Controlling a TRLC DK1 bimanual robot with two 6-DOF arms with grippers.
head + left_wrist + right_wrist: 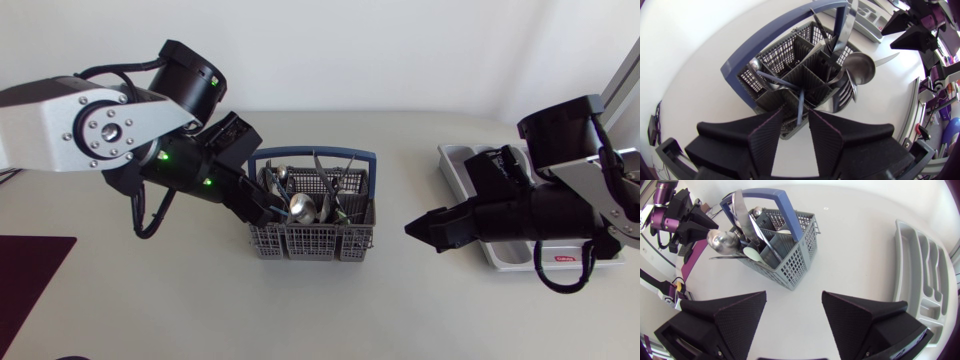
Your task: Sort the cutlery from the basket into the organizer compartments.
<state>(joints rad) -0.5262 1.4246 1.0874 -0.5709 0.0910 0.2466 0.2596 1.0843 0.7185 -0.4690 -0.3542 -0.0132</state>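
A grey cutlery basket [315, 238] with a blue handle [312, 153] stands mid-table, holding several steel pieces, among them a big round spoon [302, 207]. My left gripper [272, 208] is down at the basket's left end. In the left wrist view its fingers [767, 140] stand a little apart, and a thin blue-grey cutlery handle [800, 102] rises between them without touching both. My right gripper [415, 230] hangs open and empty to the right of the basket [790, 262], pointing at it. The grey organizer [455, 160] lies at the right, largely under my right arm.
A dark red mat [30, 265] lies at the table's front left corner. The organizer's long compartments [925, 280] show beside my right gripper [794, 300]. Bare tabletop separates the basket from the organizer.
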